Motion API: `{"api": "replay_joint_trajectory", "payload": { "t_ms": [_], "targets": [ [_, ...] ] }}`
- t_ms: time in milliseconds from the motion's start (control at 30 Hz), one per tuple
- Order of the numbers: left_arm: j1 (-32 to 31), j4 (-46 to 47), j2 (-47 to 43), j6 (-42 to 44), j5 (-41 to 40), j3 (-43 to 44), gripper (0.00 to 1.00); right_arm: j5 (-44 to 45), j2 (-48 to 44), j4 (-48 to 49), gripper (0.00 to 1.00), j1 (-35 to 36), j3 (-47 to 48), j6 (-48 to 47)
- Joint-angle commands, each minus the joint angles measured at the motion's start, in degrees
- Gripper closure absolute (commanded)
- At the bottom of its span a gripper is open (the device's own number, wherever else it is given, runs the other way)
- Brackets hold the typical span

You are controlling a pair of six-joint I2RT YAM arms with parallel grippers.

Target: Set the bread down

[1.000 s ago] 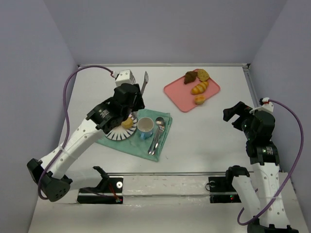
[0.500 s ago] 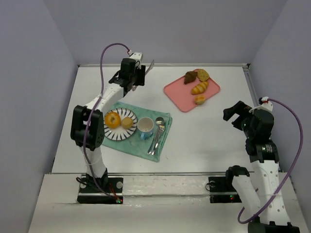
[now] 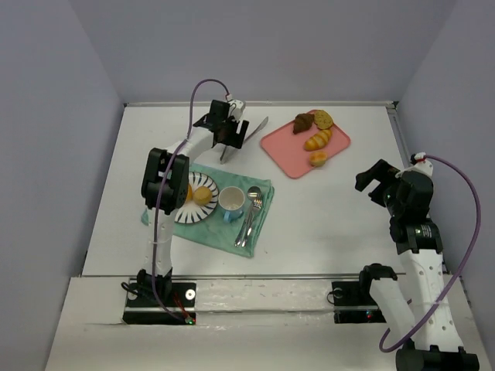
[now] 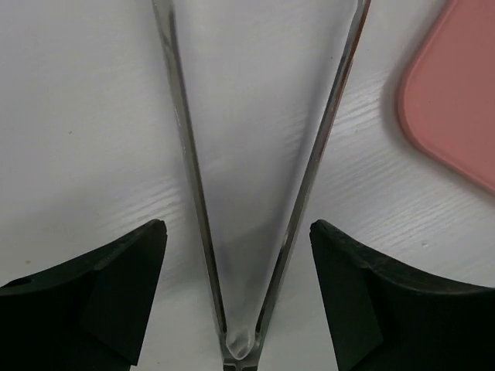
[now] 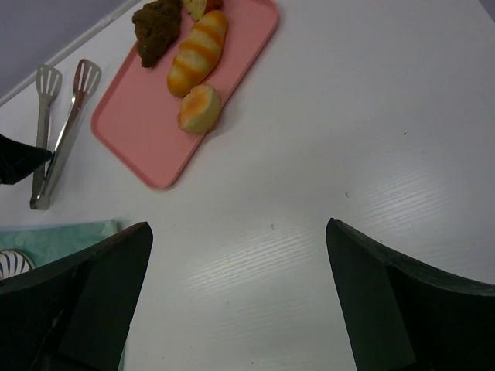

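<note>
The left arm reaches to the far side of the tabletop, where the tongs lie flat just left of the tray, their tips pointing away from the arm. The left jaws stand wide, with one finger on each side of the tongs' hinged end. Neither finger touches the metal, and nothing is held. One bun sits on the plate; the arm crosses over the plate's left part, so what lies there cannot be made out. The plate rests on the cloth, with the cup just to its right and the cutlery beyond the cup, all on the cloth. Four more pieces of bread are on the tray: a dark croissant and a round piece side by side at the far corner, a long striped roll in the middle, and a small bun near the tray's near-right edge. The right arm is at the right side of the tabletop, apart from the tray. The right jaws are also wide, above bare tabletop, with nothing between the fingers.
</note>
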Motion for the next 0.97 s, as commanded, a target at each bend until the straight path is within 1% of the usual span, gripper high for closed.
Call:
{"api": "replay_joint_trajectory", "payload": {
  "t_ms": [0, 133, 233, 267, 300, 333, 367, 433, 467, 500, 533, 567, 600, 700, 767, 867, 933],
  "targets": [
    [0.35, -0.5, -4.29, -0.68, -1.2, 2.47, 0.01, 1.25, -1.37, 3.03, 0.0, -0.16, 0.48, -0.05],
    [0.43, -2.95, -8.42, -0.68, -4.71, 4.04, 0.01, 1.61, -2.43, 3.2, 0.0, -0.16, 0.56, 0.13],
    [0.35, -3.66, -14.3, -2.69, -8.74, 3.61, 0.01, 2.04, -2.96, 3.38, 0.0, -0.16, 0.74, 0.39],
    [0.35, -2.7, -18.49, -3.66, -9.11, 3.0, 0.01, 2.31, -3.13, 3.38, 0.0, -0.16, 0.74, 0.39],
    [0.35, -1.82, -21.06, -5.93, -9.29, 0.12, 0.01, 2.57, -3.31, 3.46, 0.0, -0.16, 0.74, 0.39],
    [0.43, -0.86, -26.39, -8.13, -9.29, -2.17, 0.01, 2.57, -3.4, 3.38, 0.0, -0.16, 0.74, 0.31],
    [0.35, 1.5, -29.31, -9.98, -8.85, -7.59, 0.01, 2.83, -3.48, 3.38, 0.0, -0.16, 0.65, 0.39],
    [0.35, 5.02, -35.47, -13.75, -7.71, -14.81, 0.01, 3.19, -3.66, 3.38, 0.0, -0.16, 0.65, 0.39],
    [0.35, 7.48, -41.5, -18.12, -7.88, -18.24, 0.01, 3.54, -3.66, 3.38, 0.0, -0.16, 0.74, 0.65],
    [0.35, 8.11, -44.43, -19.99, -9.27, -24.98, 0.01, 3.89, -3.66, 3.38, 0.0, -0.16, 0.83, 1.18],
    [0.35, 8.03, -46.98, -21.75, -10.33, -28.27, 0.01, 3.72, -4.1, 3.38, 0.0, -0.16, 1.09, 1.44],
    [0.26, 8.03, -51.97, -24.47, -11.56, -31.0, 0.01, 3.63, -4.45, 3.55, 0.0, -0.16, 1.09, 1.53],
    [0.26, 8.03, -54.28, -25.63, -14.27, -36.16, 0.01, 3.98, -4.8, 3.73, 0.0, -0.16, 0.83, 1.88],
    [0.26, 7.25, -61.32, -27.92, -16.49, -42.16, 0.01, 4.42, -5.77, 4.87, 0.0, -0.16, -0.05, 1.71],
    [0.26, 5.49, -65.0, -28.1, -17.63, -44.11, 0.01, 4.6, -5.33, 4.78, 0.0, -0.16, -0.05, 1.71],
    [0.26, 5.92, -67.92, -29.59, -21.85, -45.52, 0.01, 4.86, -5.16, 4.78, 0.0, -0.16, -0.23, 1.89],
    [0.26, 5.75, -67.93, -29.59, -22.65, -45.26, 0.01, 5.21, -5.16, 4.7, 0.0, -0.16, 0.03, 1.97]
  ]
}}
